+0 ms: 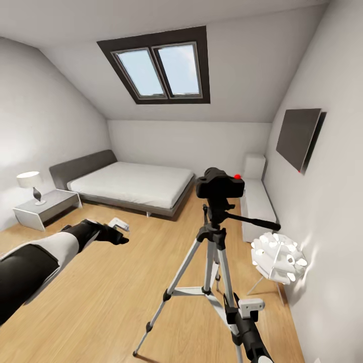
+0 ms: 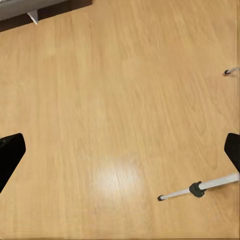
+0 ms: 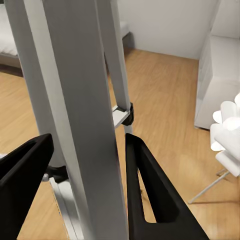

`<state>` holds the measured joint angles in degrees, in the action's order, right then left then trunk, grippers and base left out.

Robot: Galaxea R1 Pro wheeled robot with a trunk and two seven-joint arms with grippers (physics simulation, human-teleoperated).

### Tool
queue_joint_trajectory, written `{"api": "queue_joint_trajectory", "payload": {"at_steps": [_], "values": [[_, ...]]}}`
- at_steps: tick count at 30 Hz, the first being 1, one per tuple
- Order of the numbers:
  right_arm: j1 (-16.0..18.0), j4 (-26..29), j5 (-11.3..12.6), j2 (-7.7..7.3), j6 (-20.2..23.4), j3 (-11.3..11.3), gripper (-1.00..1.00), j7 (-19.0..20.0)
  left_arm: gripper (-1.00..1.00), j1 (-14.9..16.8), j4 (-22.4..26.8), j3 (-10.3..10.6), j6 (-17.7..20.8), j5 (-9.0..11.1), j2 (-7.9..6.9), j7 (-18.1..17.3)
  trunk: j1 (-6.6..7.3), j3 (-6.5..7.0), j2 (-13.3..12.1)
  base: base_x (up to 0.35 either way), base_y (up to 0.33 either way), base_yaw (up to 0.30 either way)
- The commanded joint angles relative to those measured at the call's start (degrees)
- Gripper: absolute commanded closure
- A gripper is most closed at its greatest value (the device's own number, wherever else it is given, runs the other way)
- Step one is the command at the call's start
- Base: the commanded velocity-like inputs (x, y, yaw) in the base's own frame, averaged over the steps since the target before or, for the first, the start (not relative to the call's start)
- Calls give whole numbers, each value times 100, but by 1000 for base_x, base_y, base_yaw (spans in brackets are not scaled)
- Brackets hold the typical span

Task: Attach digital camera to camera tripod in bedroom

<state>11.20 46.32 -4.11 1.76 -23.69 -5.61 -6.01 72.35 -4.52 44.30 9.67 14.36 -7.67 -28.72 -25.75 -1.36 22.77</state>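
The black digital camera [image 1: 220, 184], red button on top, sits on the black pan head of the camera tripod [image 1: 214, 237], which stands on the wood floor at centre right. My right gripper [image 1: 242, 310] is low beside the tripod's near leg. In the right wrist view its fingers [image 3: 150, 190] press both sides of that silver leg [image 3: 75, 100]. My left gripper [image 1: 118, 234] reaches out over bare floor at the left, open and holding nothing [image 2: 120, 150]. A tripod foot [image 2: 200, 188] shows beneath it.
A grey low bed [image 1: 133, 184] lies against the far wall, with a nightstand [image 1: 45, 206] and lamp [image 1: 31, 184] at its left. White shelves [image 1: 257, 201] and a spiky white floor lamp [image 1: 280, 257] stand along the right wall, close behind the tripod.
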Motion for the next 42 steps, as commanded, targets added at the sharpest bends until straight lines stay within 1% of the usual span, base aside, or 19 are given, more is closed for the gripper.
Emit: {"api": "queue_joint_trajectory", "payload": {"at_steps": [1,2,5,8,12,13,15,16,18,19,20,25,33,42], "values": [[5,0,-63,0,-4,-10,100,-55,-100,-152,-8,22,-67,71,-5,3,-3,-13,15,0,0,0],[5,0,-63,0,-4,-10,100,-56,-100,-308,-10,20,-141,76,-8,61,-3,-13,15,0,0,0],[5,0,-63,0,-4,-10,100,-57,-100,-607,-12,18,-220,85,-18,281,-3,-13,15,0,0,0],[5,0,-63,0,-4,-15,100,-58,-100,-1054,-13,17,-269,91,-64,626,-3,-13,15,0,0,0],[5,0,-63,0,-4,-18,100,-58,-100,-1354,-13,17,-283,119,-170,753,-3,-13,15,0,0,0],[5,-2,-65,0,-4,-18,100,-58,-100,-1461,-13,17,-287,171,-212,775,-3,-13,15,0,0,0],[5,-6,-67,0,-4,-21,100,-58,-100,-1561,-13,17,-292,257,-246,792,-3,-13,15,0,0,0],[5,-18,-69,0,-4,-21,100,-58,-100,-1659,-13,17,-294,366,-267,805,-3,-13,15,0,0,0],[5,-32,-70,0,-4,-20,100,-58,-100,-1749,-13,17,-298,489,-281,833,-3,-13,15,0,0,0],[5,-45,-71,-2,-4,-20,100,-58,-100,-1831,-14,17,-310,609,-292,889,-3,-13,15,0,0,0],[5,-62,-72,-7,-4,-19,100,-58,-100,-1997,-14,17,-403,803,-302,1129,-3,-13,15,0,0,0],[5,-76,-65,-1,-1,-26,100,-58,-100,-2190,-14,17,-475,895,-304,1364,-3,-13,15,0,0,0],[5,-79,-63,0,2,-28,100,-58,-100,-2290,-14,17,-490,919,-305,1401,-3,-13,15,0,0,0],[5,-79,-65,0,-3,-28,100,-58,-100,-2328,-14,17,-488,928,-296,1404,-3,-13,15,0,0,0]]}}
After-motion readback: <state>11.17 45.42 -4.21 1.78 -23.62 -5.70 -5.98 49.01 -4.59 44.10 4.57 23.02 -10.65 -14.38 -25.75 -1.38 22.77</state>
